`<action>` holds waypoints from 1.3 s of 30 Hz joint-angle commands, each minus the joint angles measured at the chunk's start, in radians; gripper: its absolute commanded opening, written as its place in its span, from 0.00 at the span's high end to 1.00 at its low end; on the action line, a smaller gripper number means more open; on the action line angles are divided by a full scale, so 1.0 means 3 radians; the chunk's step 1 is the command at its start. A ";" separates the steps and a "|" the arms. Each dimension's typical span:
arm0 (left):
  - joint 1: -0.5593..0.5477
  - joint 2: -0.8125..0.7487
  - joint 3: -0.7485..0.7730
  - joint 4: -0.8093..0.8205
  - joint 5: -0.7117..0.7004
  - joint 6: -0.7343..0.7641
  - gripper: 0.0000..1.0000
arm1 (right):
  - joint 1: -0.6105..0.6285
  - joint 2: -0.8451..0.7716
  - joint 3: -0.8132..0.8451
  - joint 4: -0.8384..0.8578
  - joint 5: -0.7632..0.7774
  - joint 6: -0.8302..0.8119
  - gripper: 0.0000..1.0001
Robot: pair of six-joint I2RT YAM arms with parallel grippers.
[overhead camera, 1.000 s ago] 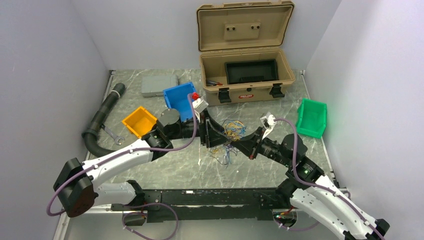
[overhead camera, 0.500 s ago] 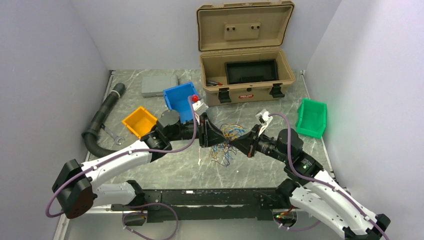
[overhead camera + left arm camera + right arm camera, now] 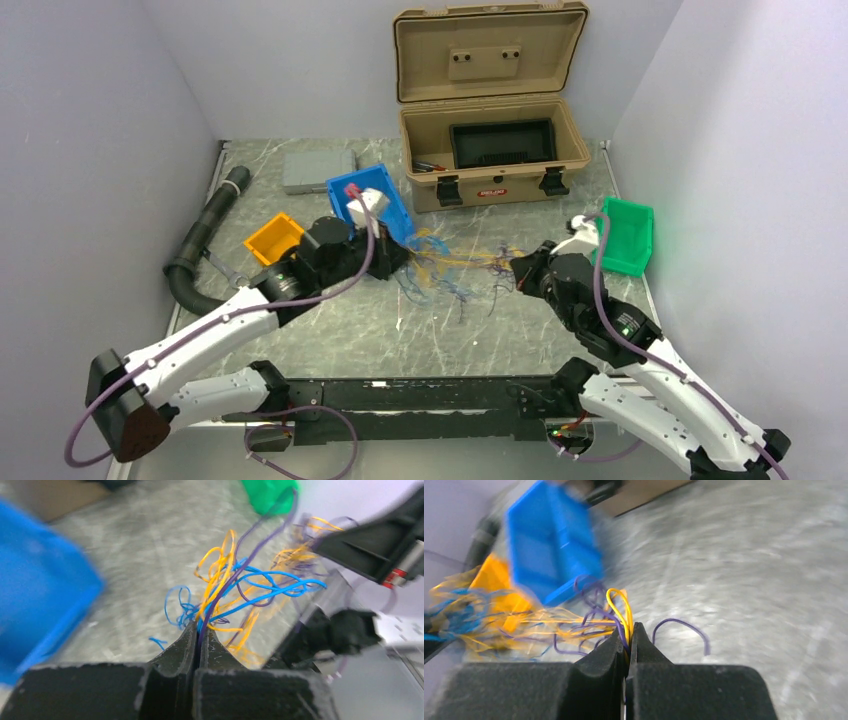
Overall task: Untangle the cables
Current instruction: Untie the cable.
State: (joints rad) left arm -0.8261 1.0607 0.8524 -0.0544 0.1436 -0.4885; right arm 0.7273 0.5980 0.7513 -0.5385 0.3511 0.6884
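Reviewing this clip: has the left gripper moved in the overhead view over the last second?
Yes. The left gripper has pulled back left, toward the blue bin, stretching the cables out.

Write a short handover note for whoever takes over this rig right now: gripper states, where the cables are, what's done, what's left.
Left gripper: shut on the cables, pinching blue, orange and purple strands.
Right gripper: shut on the cables, yellow and purple strands.
Cables: stretched between both grippers over the table, near the blue bin.
Done: both sides gripped, bundle spread wide.
Left: strands are crossed and tangled; none separated yet.
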 commanded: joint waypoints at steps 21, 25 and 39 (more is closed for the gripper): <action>0.0412 -0.0312 -0.0082 0.0242 0.0974 0.0302 1.00 | -0.0062 -0.0518 -0.0157 0.0398 -0.0241 -0.0897 0.14; 0.0234 -0.0172 0.0090 0.0194 0.1102 0.0473 1.00 | -0.0062 -0.0318 -0.0183 0.0652 -0.0998 -0.1123 0.14; 0.0178 0.0001 0.0276 0.0370 0.1426 0.0432 1.00 | -0.0056 0.0410 -0.0513 0.2060 -0.3136 -0.1336 0.16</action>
State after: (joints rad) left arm -0.7658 1.0573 0.8833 -0.0105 0.5297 -0.3676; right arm 0.7086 0.7010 0.5995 -0.1226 -0.4114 0.3134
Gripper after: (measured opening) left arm 0.024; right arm 0.849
